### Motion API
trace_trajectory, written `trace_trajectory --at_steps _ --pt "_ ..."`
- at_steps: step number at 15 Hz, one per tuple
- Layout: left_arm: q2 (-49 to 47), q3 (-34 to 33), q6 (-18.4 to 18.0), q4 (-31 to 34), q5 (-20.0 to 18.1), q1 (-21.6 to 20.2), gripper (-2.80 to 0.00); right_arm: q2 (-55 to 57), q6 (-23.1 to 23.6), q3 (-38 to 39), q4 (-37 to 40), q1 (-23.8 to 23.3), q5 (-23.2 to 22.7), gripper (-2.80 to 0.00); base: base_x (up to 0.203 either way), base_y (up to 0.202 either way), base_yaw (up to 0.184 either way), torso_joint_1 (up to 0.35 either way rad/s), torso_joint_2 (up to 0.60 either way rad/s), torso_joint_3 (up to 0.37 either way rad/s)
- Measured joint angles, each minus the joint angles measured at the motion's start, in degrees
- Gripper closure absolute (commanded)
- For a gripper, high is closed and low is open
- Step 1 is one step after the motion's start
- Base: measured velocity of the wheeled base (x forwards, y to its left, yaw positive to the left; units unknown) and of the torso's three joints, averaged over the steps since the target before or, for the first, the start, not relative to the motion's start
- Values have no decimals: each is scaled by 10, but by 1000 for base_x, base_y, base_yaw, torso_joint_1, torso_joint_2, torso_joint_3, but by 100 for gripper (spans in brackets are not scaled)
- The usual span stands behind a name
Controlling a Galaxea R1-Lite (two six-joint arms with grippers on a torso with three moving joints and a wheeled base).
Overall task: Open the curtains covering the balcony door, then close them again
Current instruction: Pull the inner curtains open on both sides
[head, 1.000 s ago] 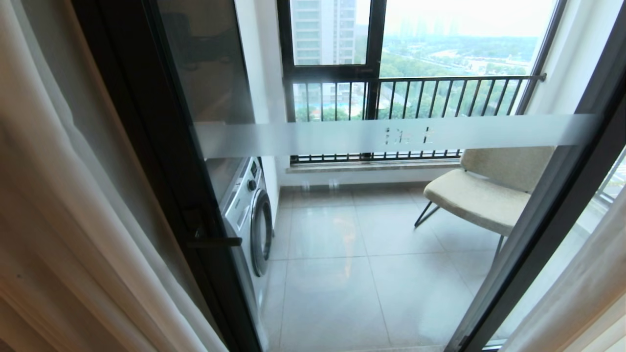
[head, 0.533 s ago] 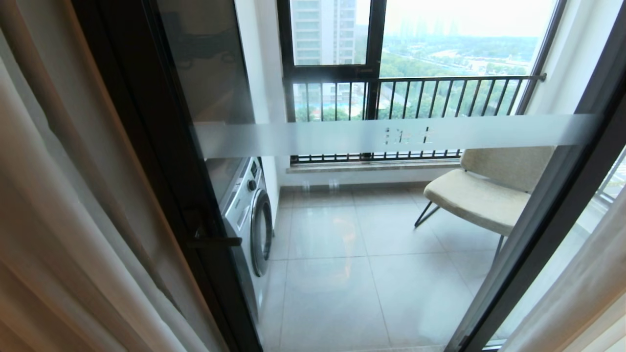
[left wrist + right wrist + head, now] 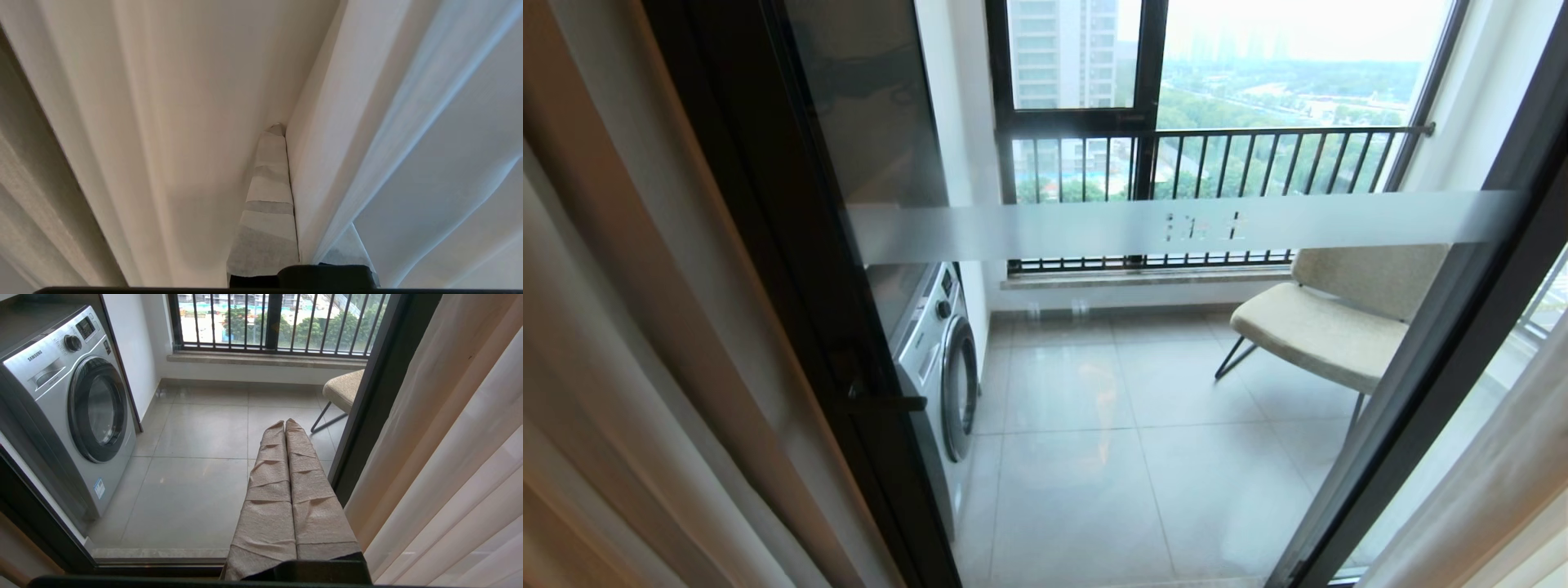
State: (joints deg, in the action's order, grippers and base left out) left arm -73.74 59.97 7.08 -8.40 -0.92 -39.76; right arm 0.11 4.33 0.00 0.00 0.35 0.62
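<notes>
The curtains are drawn apart in the head view: a left panel [image 3: 645, 367] fills the left edge and a right panel [image 3: 1486, 490] hangs at the lower right. Between them stands the balcony door [image 3: 1143, 229], clear glass with a frosted band, a dark frame and a small handle [image 3: 882, 402]. Neither gripper shows in that view. In the left wrist view my left gripper [image 3: 284, 130] is buried in the sheer curtain [image 3: 347, 122], shut with a fold running into the seam between its taped fingers [image 3: 269, 204] and draped over one of them. My right gripper [image 3: 284, 424] hangs shut and empty before the glass, beside the right curtain [image 3: 449, 449].
Behind the glass a washing machine [image 3: 939, 359] stands at the left and a beige chair [image 3: 1331, 327] at the right on the tiled balcony floor. A barred railing and window [image 3: 1217, 155] close the far side. The heavy drape [image 3: 24, 183] hangs beside the sheer.
The left curtain has slid further left, and its folds have shifted, baring a little more of the dark door frame. The door, the right curtain and the camera have stayed put.
</notes>
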Motion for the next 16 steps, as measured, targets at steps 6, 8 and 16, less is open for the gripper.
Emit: trace_trajectory --at_steps 6,8,16 --pt "-83 26 -2 -81 -72 -63 0 0 0 0 0 0 0 0 0 0 0 0 0 0" --pt "-115 52 -4 -85 -97 -103 0 0 0 0 0 0 0 0 0 0 0 0 0 0" --pt "-248 141 -4 -152 -179 -230 0 0 0 0 0 -1 0 0 0 0 0 0 0 0"
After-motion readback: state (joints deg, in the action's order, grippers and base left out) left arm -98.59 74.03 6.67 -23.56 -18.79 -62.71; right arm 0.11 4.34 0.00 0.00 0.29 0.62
